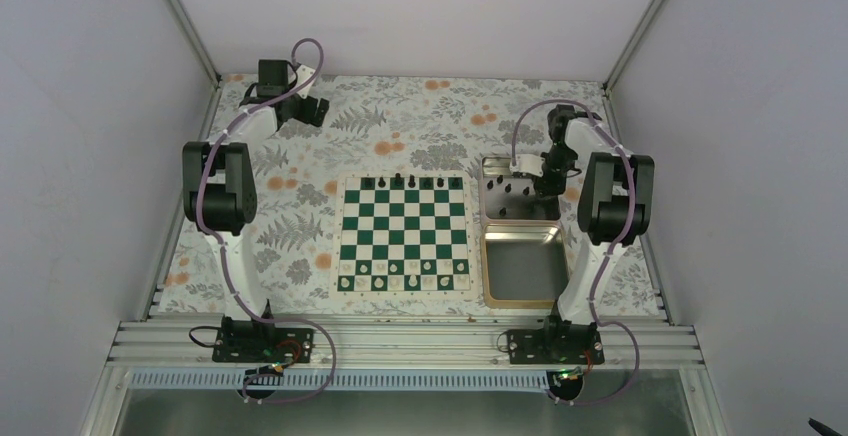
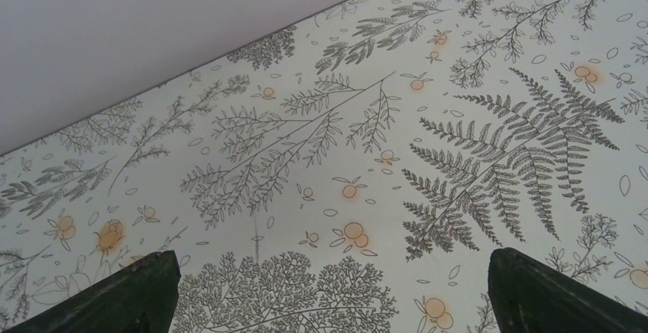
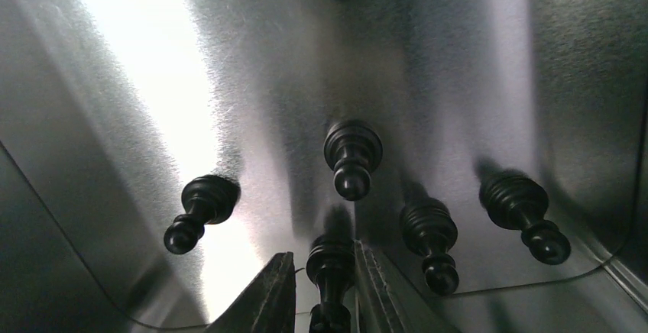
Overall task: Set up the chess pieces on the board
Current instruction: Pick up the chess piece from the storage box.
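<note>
Top external: my right pincer [image 1: 543, 184] sits in the far tin [image 1: 515, 209], at 3 o'clock of the board [image 1: 403, 236]; my left pincer [image 1: 305, 108] hangs well off at 10 o'clock. Left wrist: jaws wide, empty, over the tabletop [image 2: 306, 157]. Right wrist: a black pawn [image 3: 330, 272] stands upright between my narrowed jaws (6 o'clock in frame); gripped or not, I cannot tell.

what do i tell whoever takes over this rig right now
Left gripper: open, holding nothing, over the floral cloth at the far left.
Right gripper: inside the silver metal tin, fingers close on either side of one tiny black chess pawn; firm grip unclear.
Done: several black pieces stand on the far row of the green and white checked board; white pieces line its near edge.
Left: at least four other black pawns in the tin, to go on the board.
</note>
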Controlling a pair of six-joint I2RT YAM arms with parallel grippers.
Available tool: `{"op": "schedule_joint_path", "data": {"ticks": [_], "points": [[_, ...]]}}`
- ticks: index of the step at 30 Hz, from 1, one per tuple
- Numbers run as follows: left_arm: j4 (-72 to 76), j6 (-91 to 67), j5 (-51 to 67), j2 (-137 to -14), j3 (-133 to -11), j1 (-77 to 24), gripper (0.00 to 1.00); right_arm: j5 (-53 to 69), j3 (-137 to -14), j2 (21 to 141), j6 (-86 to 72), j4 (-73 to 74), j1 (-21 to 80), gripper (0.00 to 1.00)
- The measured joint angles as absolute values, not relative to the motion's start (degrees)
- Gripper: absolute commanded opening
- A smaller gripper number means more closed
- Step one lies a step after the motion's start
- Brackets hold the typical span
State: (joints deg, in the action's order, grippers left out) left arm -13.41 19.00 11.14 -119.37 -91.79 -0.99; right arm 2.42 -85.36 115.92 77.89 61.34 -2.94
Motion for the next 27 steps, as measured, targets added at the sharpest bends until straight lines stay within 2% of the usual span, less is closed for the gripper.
{"op": "schedule_joint_path", "data": {"ticks": [9,19,27], "points": [[-13.1,19.0,11.2,-118.4,-91.5,-1.0,1.00,2.4,-85.5,116.2,76.8,62.2,-2.6,0.08],[-12.5,19.1,11.2,-116.3,-89.5,-0.6,1.00,2.0,-89.8,116.2,75.4,65.5,-0.6,0.09],[-12.3,19.5,12.3,-112.5,-87.5,0.4,1.00,0.8,-103.9,116.2,73.2,70.4,7.9,0.09]]}}
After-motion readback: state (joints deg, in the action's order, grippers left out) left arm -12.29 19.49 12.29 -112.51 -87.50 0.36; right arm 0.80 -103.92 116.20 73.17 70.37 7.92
